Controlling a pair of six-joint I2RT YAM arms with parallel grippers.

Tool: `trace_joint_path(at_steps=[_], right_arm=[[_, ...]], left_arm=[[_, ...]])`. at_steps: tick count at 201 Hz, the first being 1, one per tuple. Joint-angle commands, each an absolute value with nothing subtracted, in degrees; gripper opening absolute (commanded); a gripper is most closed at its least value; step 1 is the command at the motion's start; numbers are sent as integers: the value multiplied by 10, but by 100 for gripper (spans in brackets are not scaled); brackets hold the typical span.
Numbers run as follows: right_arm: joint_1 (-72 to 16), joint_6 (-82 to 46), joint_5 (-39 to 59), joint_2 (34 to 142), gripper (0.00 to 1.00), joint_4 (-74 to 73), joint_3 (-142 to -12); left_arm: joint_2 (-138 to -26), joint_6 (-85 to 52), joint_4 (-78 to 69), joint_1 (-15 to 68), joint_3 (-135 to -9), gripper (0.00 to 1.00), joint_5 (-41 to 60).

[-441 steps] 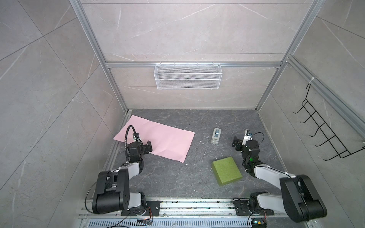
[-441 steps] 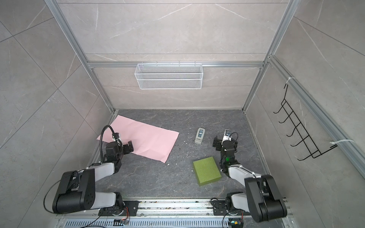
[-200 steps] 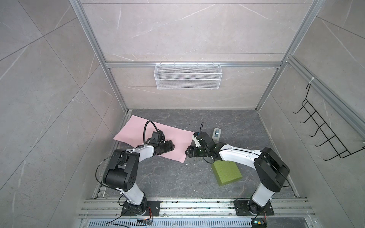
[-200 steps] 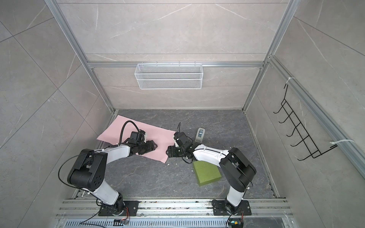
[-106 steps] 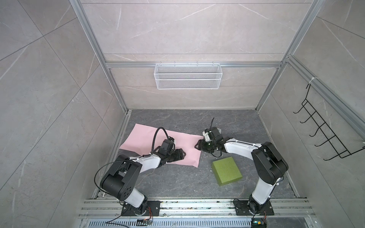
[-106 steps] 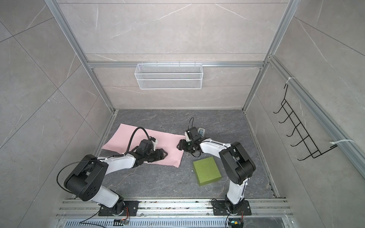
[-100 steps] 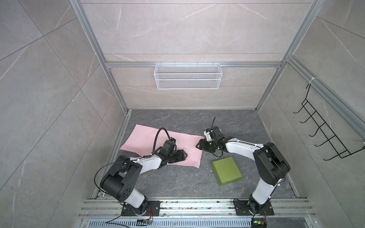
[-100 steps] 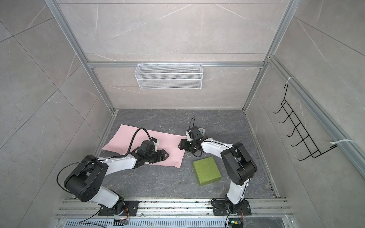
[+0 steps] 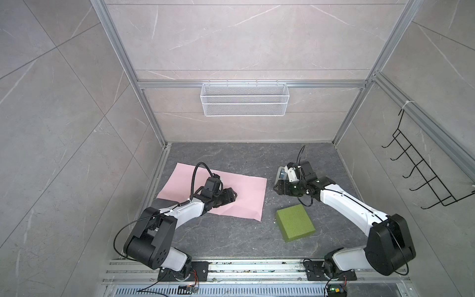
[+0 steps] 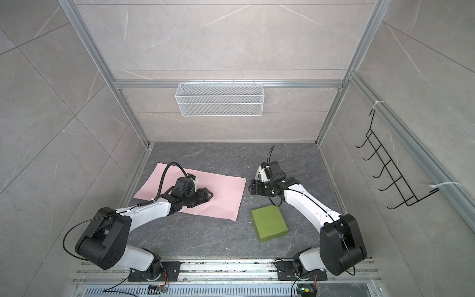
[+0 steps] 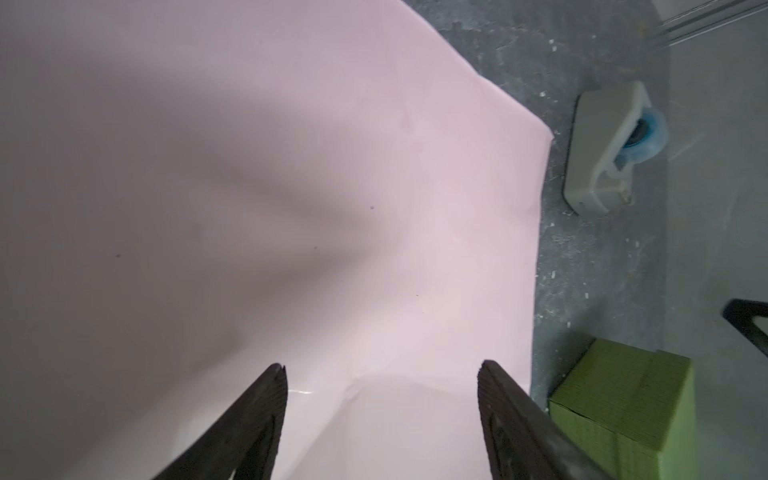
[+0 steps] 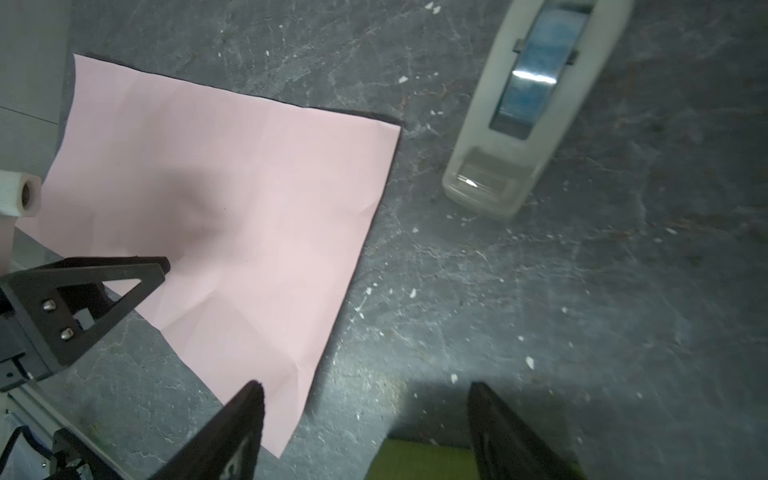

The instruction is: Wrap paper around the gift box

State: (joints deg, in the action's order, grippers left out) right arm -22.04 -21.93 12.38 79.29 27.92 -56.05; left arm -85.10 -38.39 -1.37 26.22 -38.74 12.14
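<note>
Paper [image 9: 246, 190] lies pink face up, gift box [image 9: 295, 222] apart at its 4 o'clock. Left gripper [image 9: 234, 196] gapes over paper, grasping nothing; right gripper [image 9: 275, 188] released too.

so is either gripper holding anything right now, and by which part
Nothing is held. The left gripper is open over the paper, the right gripper open over the table by the paper's edge; neither pinches anything.

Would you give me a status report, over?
Left gripper open over paper. Right gripper open, empty. Gift box unwrapped, off the paper. Tape dispenser nearby, not blocking.
</note>
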Motion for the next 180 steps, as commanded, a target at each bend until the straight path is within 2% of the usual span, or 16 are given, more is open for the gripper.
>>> trace_joint_path(at_steps=[1, 74, 118, 147, 180], right_arm=[[-210, -190, 103, 768, 80, 325, -549], [-120, -203, 185, 771, 80, 335, -532], [-44, -196, 234, 720, 82, 391, -491], [-38, -214, 259, 679, 95, 417, -466], [-37, -213, 250, 660, 96, 436, -446]], left_arm=[[-865, -364, 13, 268, -387, 75, 114], [-849, -474, -3, 401, -335, 74, 112], [-795, -472, 10, 476, -412, 75, 105], [-835, -458, -5, 504, -469, 78, 180], [-875, -434, -18, 541, -516, 79, 225]])
